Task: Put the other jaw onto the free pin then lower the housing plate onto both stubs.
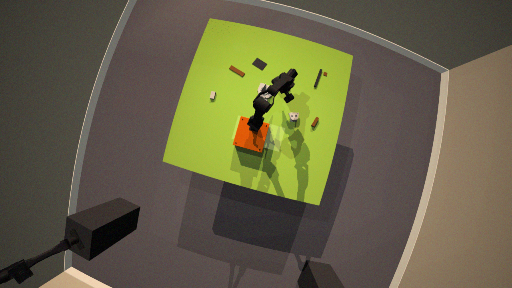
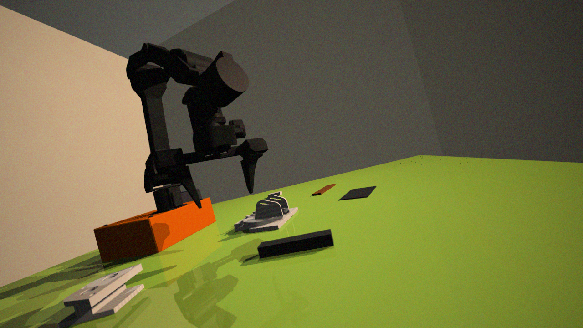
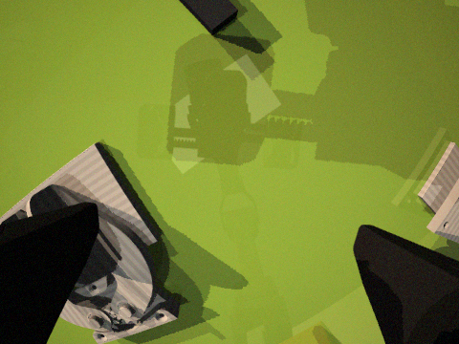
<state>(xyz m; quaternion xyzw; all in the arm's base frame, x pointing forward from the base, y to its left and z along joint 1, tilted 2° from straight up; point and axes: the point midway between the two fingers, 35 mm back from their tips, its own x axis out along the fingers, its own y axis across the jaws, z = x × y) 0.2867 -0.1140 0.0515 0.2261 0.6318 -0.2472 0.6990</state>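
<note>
The black two-fingered robot gripper (image 1: 279,93) (image 2: 225,199) (image 3: 229,231) was wide, with nothing in it. The pale flat housing plate with two round holes (image 1: 293,114) (image 2: 99,284) (image 3: 451,210) sat well apart from the ribbed white base (image 1: 263,87) (image 2: 288,220) (image 3: 93,167); it looked light and stiff, best pinched by its edges.

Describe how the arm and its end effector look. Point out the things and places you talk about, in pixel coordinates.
The arm (image 1: 262,105) (image 2: 155,118) is matte black, with chunky rounded joints and a round, flat-faced cylindrical housing. The end effector (image 2: 225,199) (image 3: 229,231) is black too, with two tapering, wedge-like fingers. No cables or markings are discernible.

Matte black arm, chunky rounded joints, claw (image 1: 277,93) (image 2: 225,199) (image 3: 229,231) with tapering fingers
</note>
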